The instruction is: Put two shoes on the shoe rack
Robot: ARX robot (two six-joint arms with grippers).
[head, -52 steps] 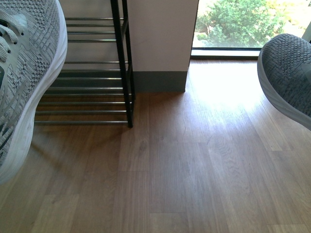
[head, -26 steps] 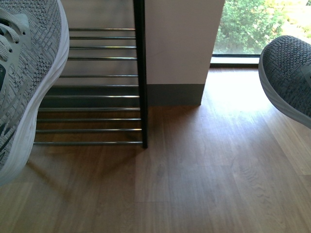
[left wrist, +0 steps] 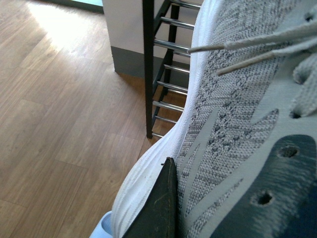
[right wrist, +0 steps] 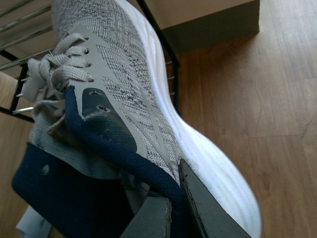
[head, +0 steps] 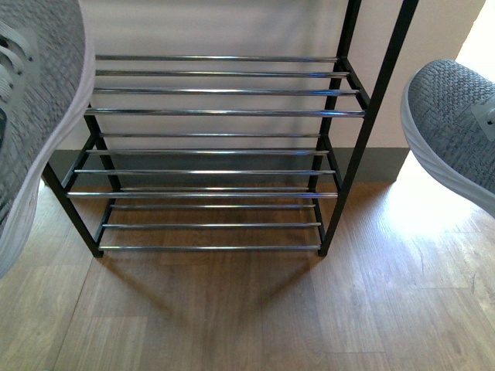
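Your left claw (left wrist: 172, 171) grips the left shoe (head: 35, 116): one dark finger (left wrist: 158, 208) lies flat against its white sole edge, and the other is hidden. Your right claw (right wrist: 171, 188) is clamped on the collar of the right shoe (head: 452, 127), with a finger on either side of the navy lining. Both shoes hang above the wood floor (head: 232, 309), one at each side of the rack (head: 216, 112), which stands against the wall (head: 232, 31)

Domestic interior, likely a hallway. Shoe rack (head: 224, 112) against pale wall (head: 232, 31) with grey skirting (head: 383, 164). Wood-plank floor (head: 387, 309), sunlit.
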